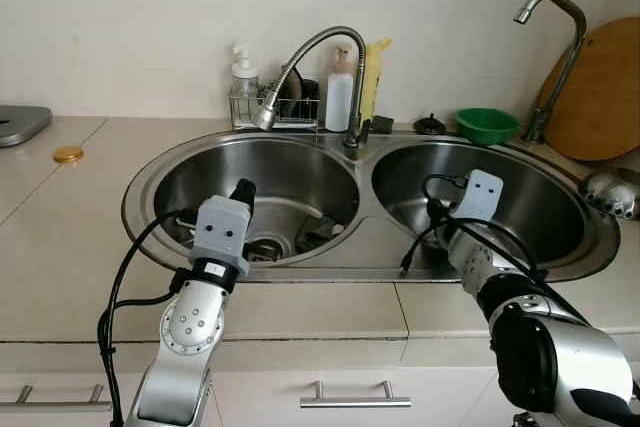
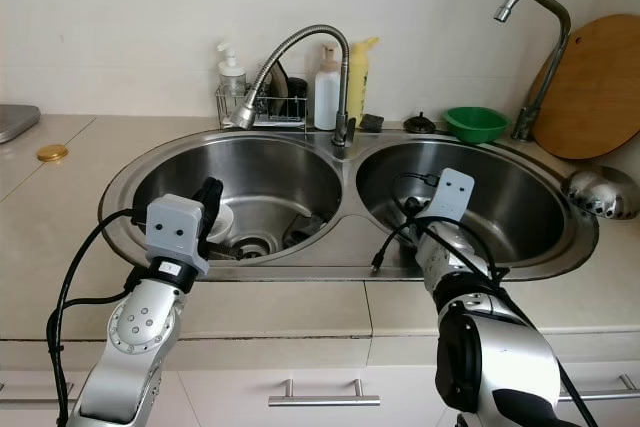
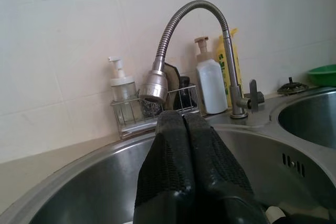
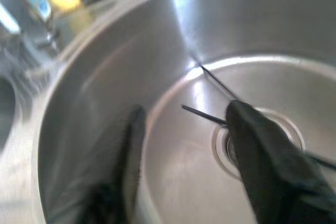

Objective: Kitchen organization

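- Sink (image 1: 140, 209), a stainless double-bowl unit, sits set into the beige counter (image 1: 60, 237) straight ahead of me; both arms reach over its front rim.
- My left end effector (image 3: 184, 129) is clenched, its two black fingers pressed flat together with nothing between them. It hangs over the left bowl (image 1: 200, 182), pointing toward the back wall.
- My right end effector (image 4: 184, 124) is released, fingers spread wide, holding nothing. It points only slightly downward, over the right bowl (image 1: 540, 197), above the drain (image 4: 283, 129).
- Thin dark sticks (image 4: 202, 114) lie on the bottom of the right bowl near that drain. One fingertip (image 4: 247, 119) overlaps them in the wrist view, but the picture is blurred and I cannot tell whether it touches them.
- In the left bowl I see a drain (image 1: 262, 245) with some dark items beside it, too unclear to identify.
- A flexible gooseneck faucet (image 1: 310, 52) rises from the divider between the bowls and curves out over the left bowl.
- Behind the left bowl a wire caddy (image 1: 250, 107) holds a clear pump dispenser (image 1: 244, 72); a white pump bottle (image 1: 340, 92) and a yellow bottle (image 1: 372, 77) stand just beside it.
- A green bowl (image 1: 487, 125) rests on the counter behind the right bowl, near a second, taller tap (image 1: 560, 37).
- A round wooden cutting board (image 1: 600, 92) leans against the wall at the far right, and a metal strainer (image 1: 610, 192) lies on the counter in front of it.
- A small gold lid (image 1: 68, 154) lies on the counter at the left.
- Drawer handles (image 1: 355, 399) show below the counter edge; the wall is pale tile.
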